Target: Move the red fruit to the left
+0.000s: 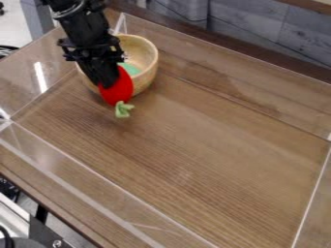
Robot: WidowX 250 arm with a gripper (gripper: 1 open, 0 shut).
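Red fruit gripped and hanging low, with the bowl close behind: watch the grip and the rim.

Nearest to you, below the gripper [107, 77], the counter [207, 145] lies just under the pale green tip of the red fruit [118, 89]; I cannot tell if the tip touches the wood, and if it does, it may catch as you travel left and turn the fruit in the grip. The gripper is closed narrowly on the upper part of the fruit, so most of the fruit hangs free below it, and a quick move may let it slip out. Directly behind the gripper stands the wooden bowl [145, 66], with something green [131, 70] inside; its rim is very near, so a small drift backward may push the bowl. Farther to the left, the clear wall [33, 73] limits your way, so stop well before it.
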